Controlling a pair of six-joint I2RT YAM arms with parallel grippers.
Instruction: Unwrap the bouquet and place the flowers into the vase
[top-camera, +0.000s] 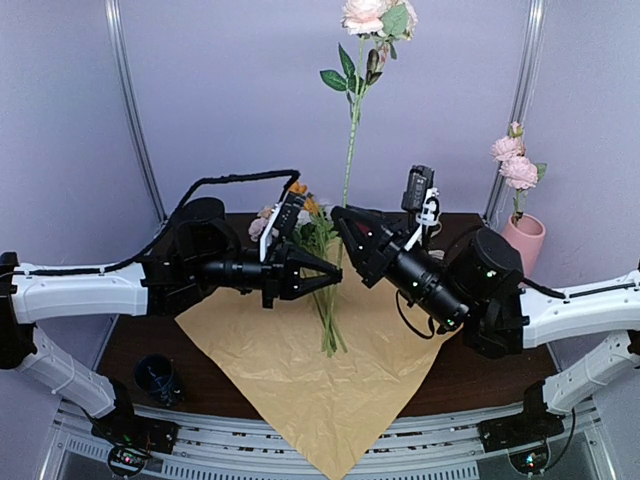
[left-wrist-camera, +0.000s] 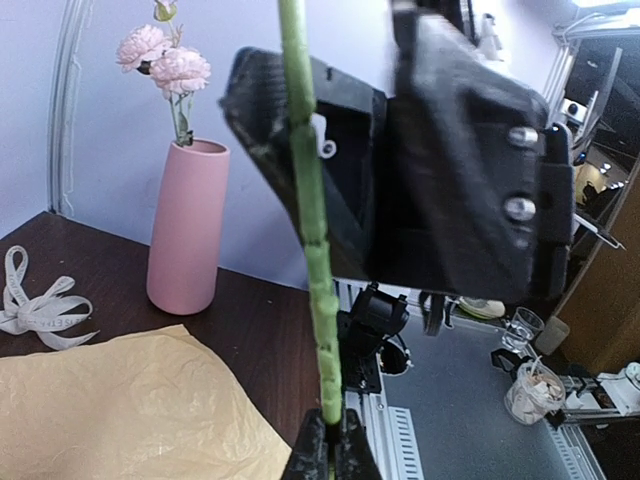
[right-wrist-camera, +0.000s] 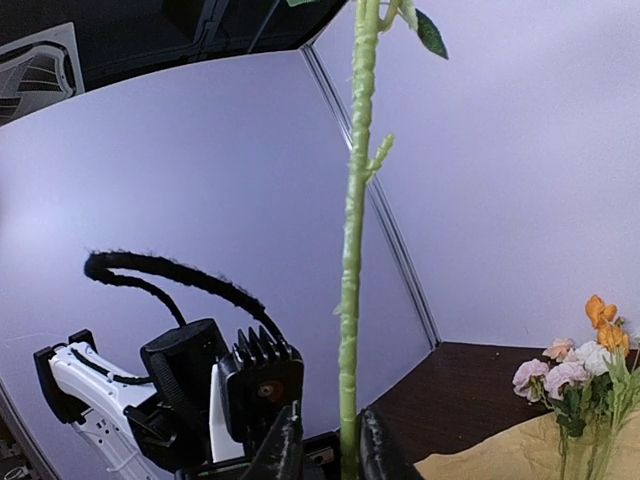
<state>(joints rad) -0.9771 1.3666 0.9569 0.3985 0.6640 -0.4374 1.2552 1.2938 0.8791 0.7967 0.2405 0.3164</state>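
One flower (top-camera: 351, 130) with a pink bloom stands upright above the table, its green stem (left-wrist-camera: 312, 215) running down between both grippers. My left gripper (left-wrist-camera: 331, 445) is shut on the stem's lower end; in the top view this left gripper (top-camera: 335, 275) points right. Just above it, my right gripper (top-camera: 341, 216) is around the same stem (right-wrist-camera: 351, 260). In the right wrist view the right gripper (right-wrist-camera: 330, 450) is slightly open, with a gap on one side of the stem. The pink vase (top-camera: 524, 240) at the back right holds pink flowers (top-camera: 514, 163). The remaining flowers (top-camera: 318, 255) lie on the unwrapped tan paper (top-camera: 320, 375).
A cream ribbon (left-wrist-camera: 35, 310) lies on the dark table left of the vase (left-wrist-camera: 188, 225). A small dark blue cup (top-camera: 155, 378) stands near the front left edge. Purple backdrop panels enclose the back. The paper hangs over the table's front edge.
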